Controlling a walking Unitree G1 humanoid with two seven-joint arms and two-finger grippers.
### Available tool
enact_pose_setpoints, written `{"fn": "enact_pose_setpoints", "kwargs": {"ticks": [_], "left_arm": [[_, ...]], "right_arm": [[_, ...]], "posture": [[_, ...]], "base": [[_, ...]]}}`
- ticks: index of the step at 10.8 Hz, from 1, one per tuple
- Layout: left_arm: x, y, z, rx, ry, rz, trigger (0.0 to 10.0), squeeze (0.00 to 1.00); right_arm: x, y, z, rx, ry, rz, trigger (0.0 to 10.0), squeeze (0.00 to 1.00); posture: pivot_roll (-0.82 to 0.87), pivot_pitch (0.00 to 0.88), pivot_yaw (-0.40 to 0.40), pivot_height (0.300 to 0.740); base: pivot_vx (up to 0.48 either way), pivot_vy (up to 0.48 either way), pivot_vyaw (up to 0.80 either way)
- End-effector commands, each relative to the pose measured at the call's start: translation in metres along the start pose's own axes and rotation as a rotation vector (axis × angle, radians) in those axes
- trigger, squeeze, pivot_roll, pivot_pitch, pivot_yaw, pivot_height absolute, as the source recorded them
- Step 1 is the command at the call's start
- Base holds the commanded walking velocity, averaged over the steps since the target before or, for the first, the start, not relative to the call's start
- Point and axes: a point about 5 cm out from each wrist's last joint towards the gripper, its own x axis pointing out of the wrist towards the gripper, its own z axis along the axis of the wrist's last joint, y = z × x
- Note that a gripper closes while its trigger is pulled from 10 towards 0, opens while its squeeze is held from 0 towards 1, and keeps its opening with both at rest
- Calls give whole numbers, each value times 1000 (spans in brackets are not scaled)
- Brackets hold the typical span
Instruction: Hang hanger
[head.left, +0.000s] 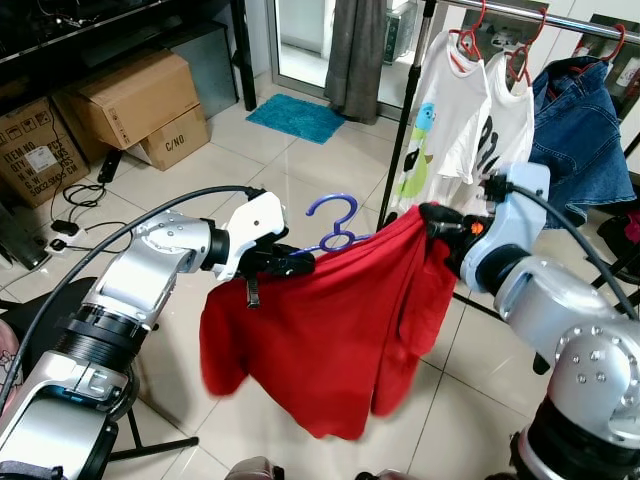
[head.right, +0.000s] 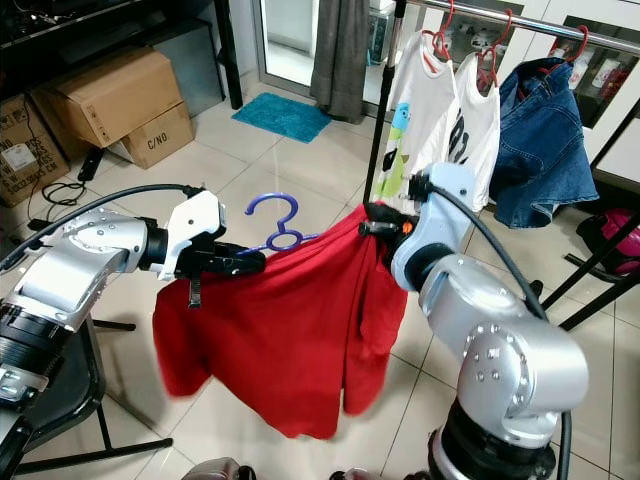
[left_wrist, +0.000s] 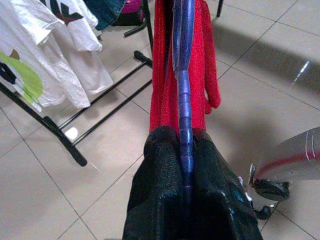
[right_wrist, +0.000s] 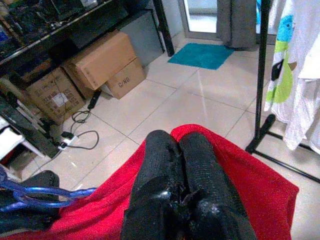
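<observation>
Here, left to right, as we read it:

Left gripper (head.left: 285, 264): clenched on the left end of the blue hanger (head.left: 335, 228); in its wrist view the black fingers (left_wrist: 162, 170) pinch the blue bar from both sides, so we judge this grip carries the hanger's weight and keeps it level.

Hanger: it runs from the left gripper toward the right one, its hook standing upright above the span between them, free to catch a rail.

Red shirt (head.left: 330, 330): draped on the hanger and hanging below both grippers; we think the two-ended hold keeps it from sliding off.

Right gripper (head.left: 440, 222): closed on the shirt's right shoulder; its fingers (right_wrist: 172, 165) lie pressed together on red cloth.

Clothes rail (head.left: 560, 18): above and beyond the right gripper, already bearing white shirts (head.left: 470, 110) and a denim garment (head.left: 580, 130); the hook has not yet reached it.

Hard to make out: the hanger's right arm is buried under cloth, so we cannot tell whether the right gripper pinches plastic too, or fabric alone. The rail's right end is cut off.
</observation>
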Motion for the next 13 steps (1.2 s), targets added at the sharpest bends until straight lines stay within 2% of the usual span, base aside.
{"fn": "enact_pose_setpoints", "kwargs": {"ticks": [1,2,3,4,8,9,11,12,13], "left_arm": [[-1,1,2,20,10,-13,0,0],[-1,0,4,23,-3,-22,0,0],[-2,0,5,25,-14,-28,0,0],[-3,1,6,27,-21,-29,0,0],[-12,6,7,16,-53,-21,0,0],[-15,5,9,32,-83,-41,0,0],[-18,-2,10,67,-129,-115,0,0],[-19,-7,10,79,-131,-158,0,0],[-19,-11,11,107,-127,-204,0,0]], "right_arm": [[-1,3,2,-18,-4,38,0,0],[-2,6,-4,-76,24,79,10000,0],[-3,7,-4,-109,14,108,10000,0],[-4,5,-5,-107,31,116,10000,1000],[-14,-17,11,-250,27,178,10000,1000],[-23,-16,23,-381,-16,311,10000,1000],[-36,-9,27,-532,18,529,10000,1000],[-39,-8,27,-571,47,585,10000,0],[-40,-3,27,-614,71,657,10000,0]], "posture": [[7,13,12,740],[8,11,11,740],[7,11,10,740],[8,10,10,740],[7,16,13,740],[6,16,15,740],[8,16,7,740],[10,17,5,740],[13,18,2,740]], "base": [[0,0,0],[0,0,0],[0,0,0],[0,0,0],[0,0,0],[0,0,0],[0,0,0],[0,0,0],[0,0,0]]}}
